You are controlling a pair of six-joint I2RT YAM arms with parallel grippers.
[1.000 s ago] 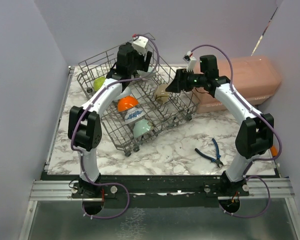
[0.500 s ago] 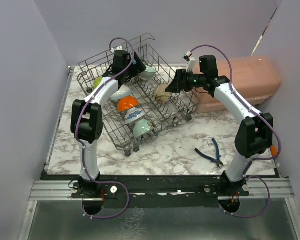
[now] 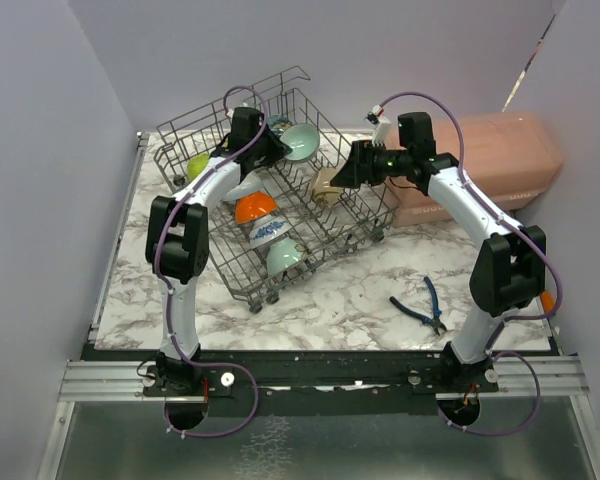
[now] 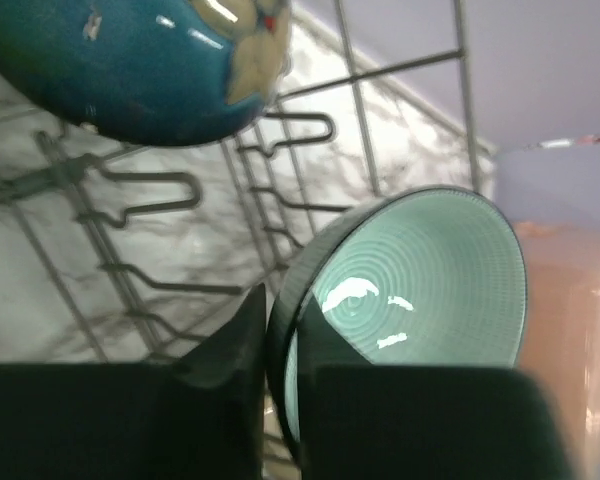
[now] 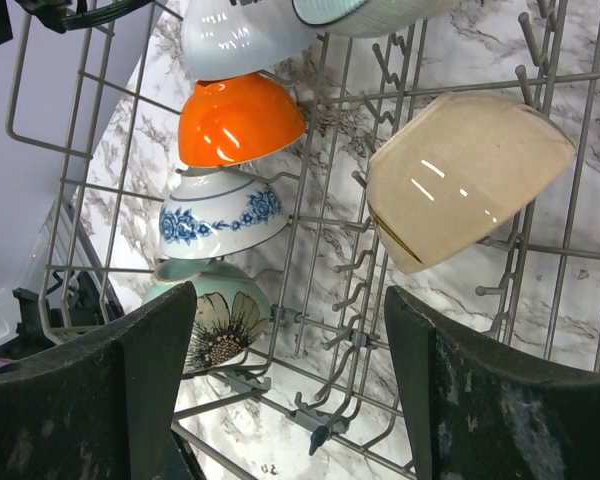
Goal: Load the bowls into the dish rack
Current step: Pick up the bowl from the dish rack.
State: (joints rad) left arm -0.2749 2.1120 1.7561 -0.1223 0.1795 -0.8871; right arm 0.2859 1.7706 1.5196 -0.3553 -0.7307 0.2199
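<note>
From above, the left jaws pinch the pale teal bowl (image 3: pixel 300 141) by its rim at the far end of the dish rack (image 3: pixel 222 264). Left wrist view: that thin edge grip could slip, dropping it against the dark blue bowl (image 4: pixel 130 60). Right wrist view: the right jaws hang spread over the beige bowl (image 5: pixel 465 180) and could nudge it off its tines.
</note>
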